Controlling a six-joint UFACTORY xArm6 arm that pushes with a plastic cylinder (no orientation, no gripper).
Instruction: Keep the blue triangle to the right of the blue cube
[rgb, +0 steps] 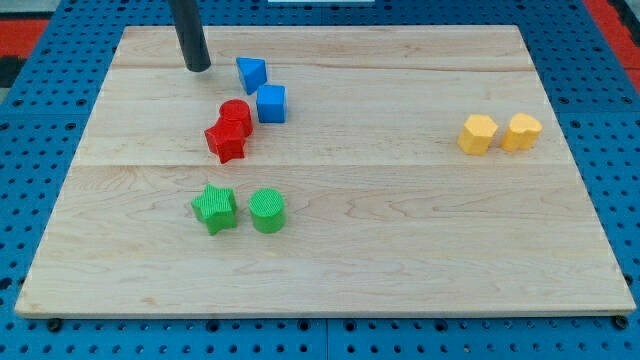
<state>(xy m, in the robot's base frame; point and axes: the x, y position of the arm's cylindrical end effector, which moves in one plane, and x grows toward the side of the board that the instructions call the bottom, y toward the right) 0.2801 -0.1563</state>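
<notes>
The blue triangle (251, 73) lies near the view's top left on the wooden board (400, 250). The blue cube (271, 103) sits just below it and slightly to the right, nearly touching it. My tip (198, 67) rests on the board to the left of the blue triangle, a short gap away, level with it. The rod rises out of the view's top.
A red cylinder (235, 114) and a red star (225, 141) sit left of and below the blue cube. A green star (215, 208) and a green cylinder (267, 211) lie lower. Two yellow blocks (479, 133) (521, 131) sit at the right.
</notes>
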